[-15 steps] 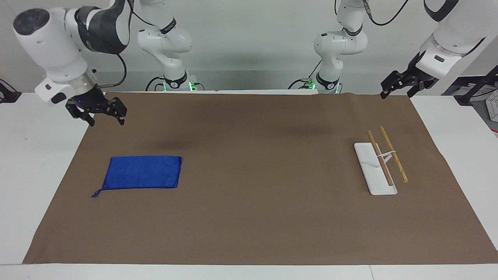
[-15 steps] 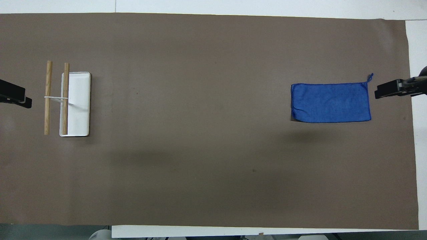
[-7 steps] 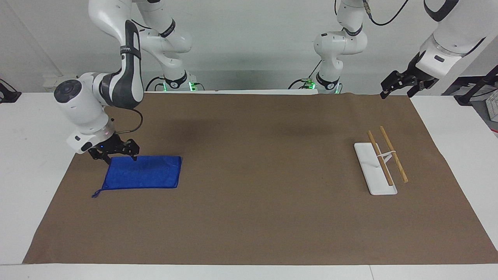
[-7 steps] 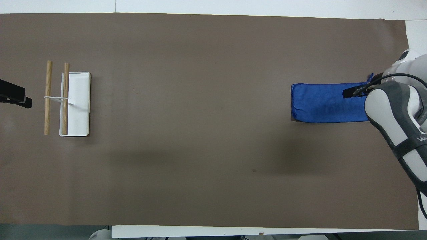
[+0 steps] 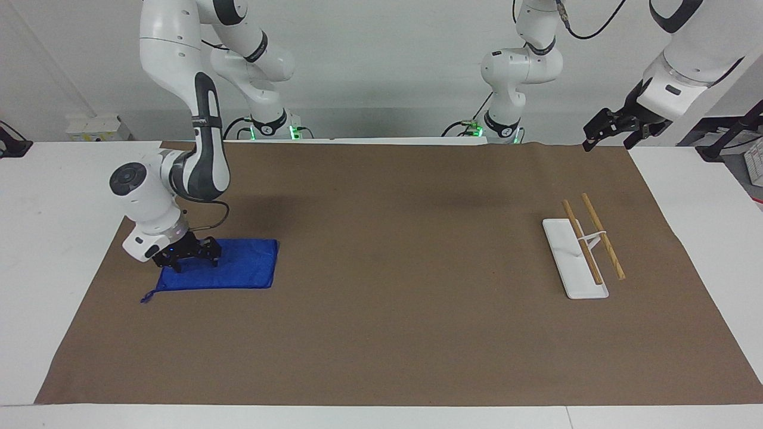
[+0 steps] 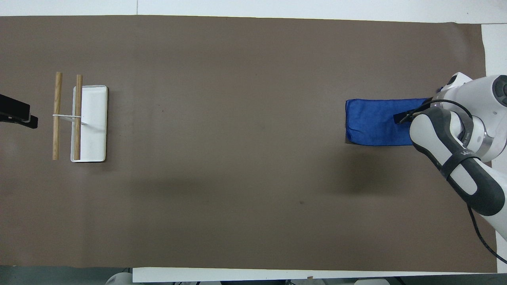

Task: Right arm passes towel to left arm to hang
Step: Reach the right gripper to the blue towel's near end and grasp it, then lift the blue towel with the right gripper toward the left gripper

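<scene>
The right gripper (image 5: 186,257) is down on the towel (image 5: 238,271), at the end with the loop, and its fingers are spread, touching the cloth. The towel lies flat on the brown mat (image 5: 381,333) at the right arm's end of the table. The left gripper (image 5: 617,126) waits in the air, fingers apart, over the mat's corner by the rack (image 5: 581,253).

One towel (image 5: 238,271), one rack (image 5: 575,259), two arms.

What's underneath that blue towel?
The towel lies flat on the brown mat. The right gripper is down on one end, covering that part. Anything beneath stays hidden.
</scene>
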